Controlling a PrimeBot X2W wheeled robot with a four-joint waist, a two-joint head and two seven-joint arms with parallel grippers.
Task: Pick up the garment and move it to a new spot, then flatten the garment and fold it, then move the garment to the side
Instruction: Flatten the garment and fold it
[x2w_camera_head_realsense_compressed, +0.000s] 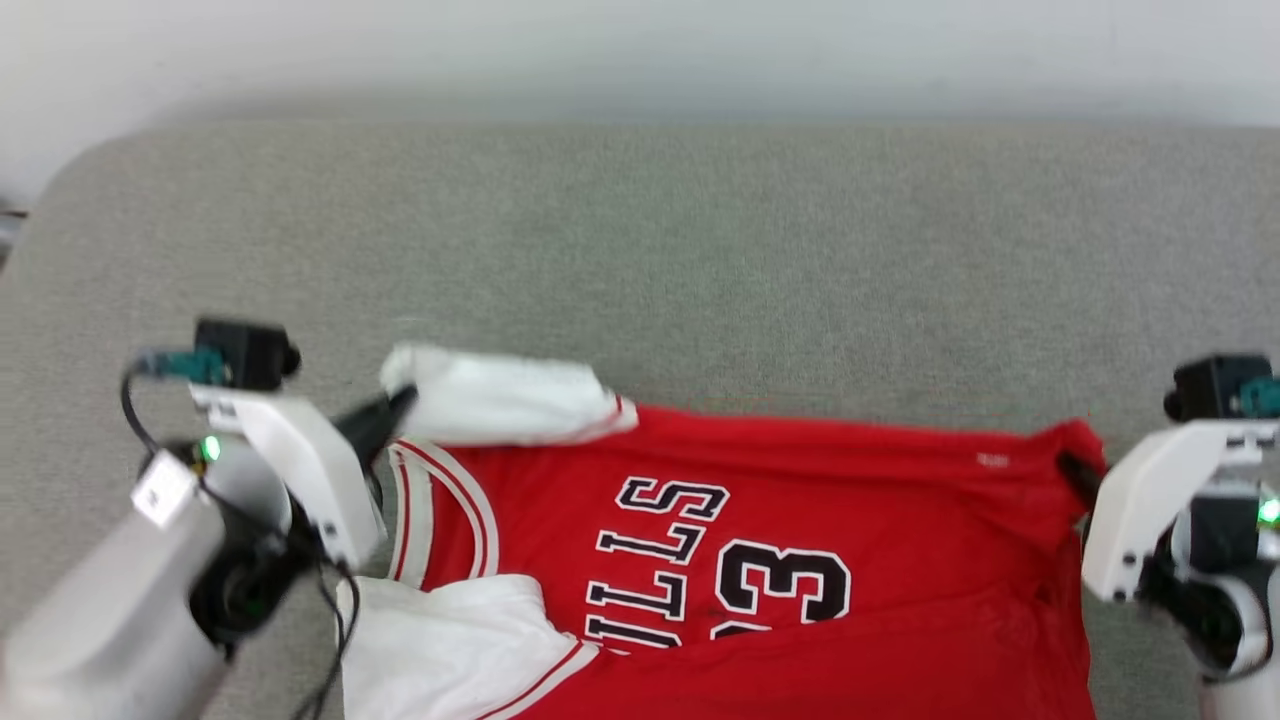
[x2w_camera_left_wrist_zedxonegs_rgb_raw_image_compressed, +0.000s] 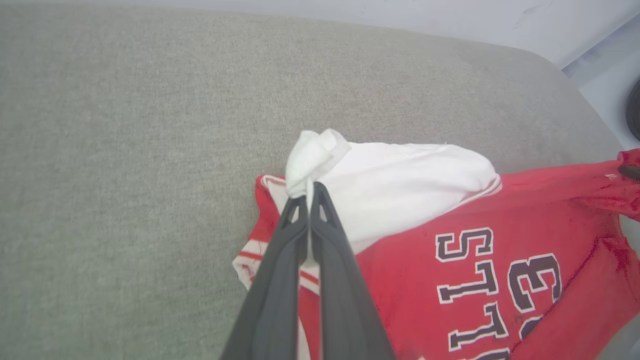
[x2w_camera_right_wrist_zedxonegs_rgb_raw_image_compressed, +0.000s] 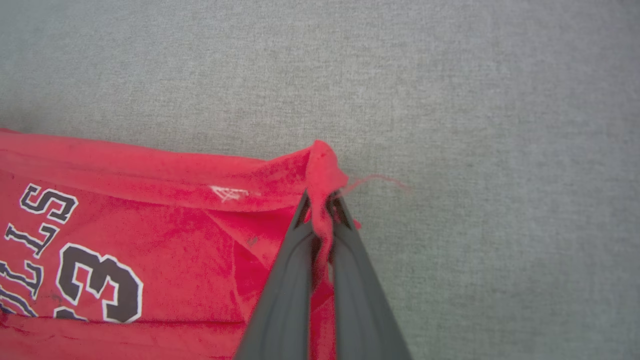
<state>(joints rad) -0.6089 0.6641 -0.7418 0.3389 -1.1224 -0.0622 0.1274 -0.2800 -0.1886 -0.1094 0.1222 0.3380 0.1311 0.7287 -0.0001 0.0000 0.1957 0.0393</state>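
The garment (x2w_camera_head_realsense_compressed: 800, 520), a red jersey with white sleeves and black-and-white lettering, lies spread across the grey cushion with its collar toward the left. My left gripper (x2w_camera_head_realsense_compressed: 400, 405) is shut on the bunched tip of the far white sleeve (x2w_camera_left_wrist_zedxonegs_rgb_raw_image_compressed: 380, 190), as the left wrist view shows at the gripper (x2w_camera_left_wrist_zedxonegs_rgb_raw_image_compressed: 310, 187). My right gripper (x2w_camera_head_realsense_compressed: 1078, 470) is shut on a pinched red corner of the hem at the far right; in the right wrist view the gripper (x2w_camera_right_wrist_zedxonegs_rgb_raw_image_compressed: 322, 197) has red cloth (x2w_camera_right_wrist_zedxonegs_rgb_raw_image_compressed: 150, 215) squeezed between its fingers. A second white sleeve (x2w_camera_head_realsense_compressed: 450, 640) lies at the near left.
The grey cushion (x2w_camera_head_realsense_compressed: 700, 250) stretches bare beyond the garment to a pale wall. Its rounded corner (x2w_camera_left_wrist_zedxonegs_rgb_raw_image_compressed: 565, 75) drops off in the left wrist view, with pale floor past it.
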